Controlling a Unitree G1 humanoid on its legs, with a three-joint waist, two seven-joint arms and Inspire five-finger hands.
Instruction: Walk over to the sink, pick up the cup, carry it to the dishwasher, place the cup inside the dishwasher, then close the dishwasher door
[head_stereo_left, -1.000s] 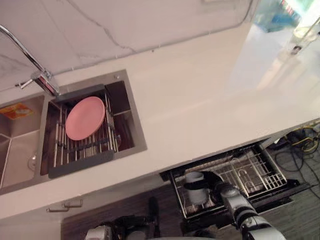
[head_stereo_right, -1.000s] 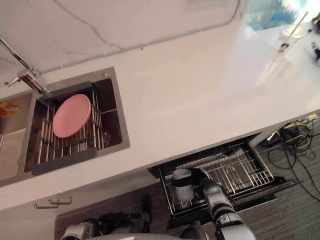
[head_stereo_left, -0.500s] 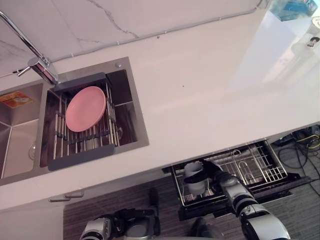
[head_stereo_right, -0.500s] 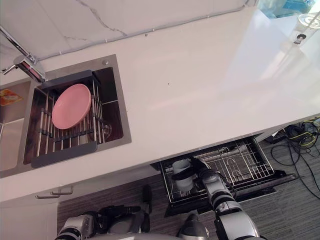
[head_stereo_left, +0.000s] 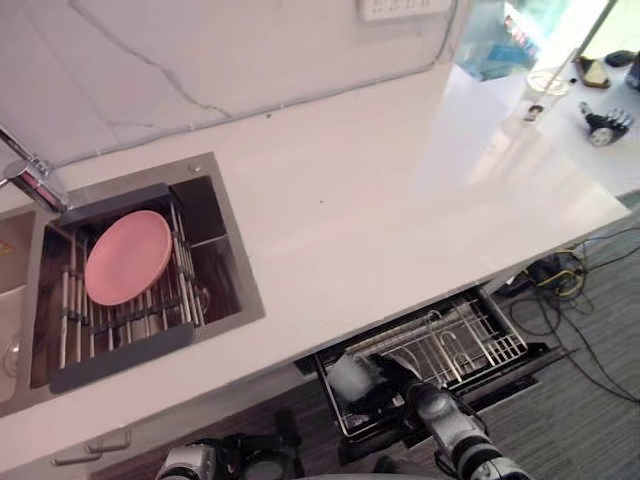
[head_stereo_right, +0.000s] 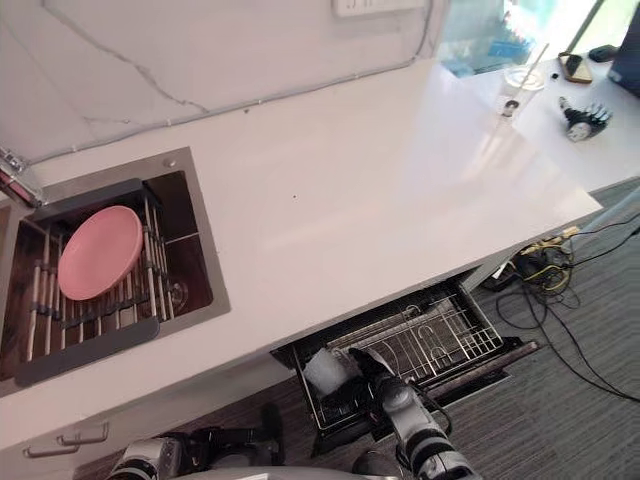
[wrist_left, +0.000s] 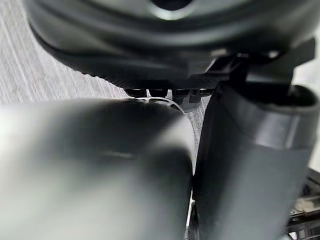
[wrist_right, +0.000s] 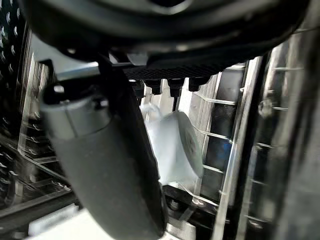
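Observation:
The pale cup (head_stereo_left: 350, 374) lies tilted at the left end of the wire rack (head_stereo_left: 470, 345) in the open dishwasher under the counter edge. My right hand (head_stereo_left: 405, 390) is just to the right of it, low in the rack. In the right wrist view the cup (wrist_right: 172, 145) shows past my thumb (wrist_right: 100, 150), apart from it, and the fingers are not wrapped round it. My left hand (head_stereo_left: 250, 462) hangs low by the cabinet front, with its thumb (wrist_left: 245, 165) over grey floor.
The dishwasher's dark door (head_stereo_left: 510, 372) juts out over the floor. On the white counter (head_stereo_left: 400, 200), a sink (head_stereo_left: 215, 200) holds a pink plate (head_stereo_left: 127, 257) on a drying rack beside the faucet (head_stereo_left: 30, 175). Loose cables (head_stereo_left: 560, 280) lie on the floor at right.
The camera has shifted. The cup was upright with my right hand's fingers round it; now it lies tilted in the rack and the hand has let go.

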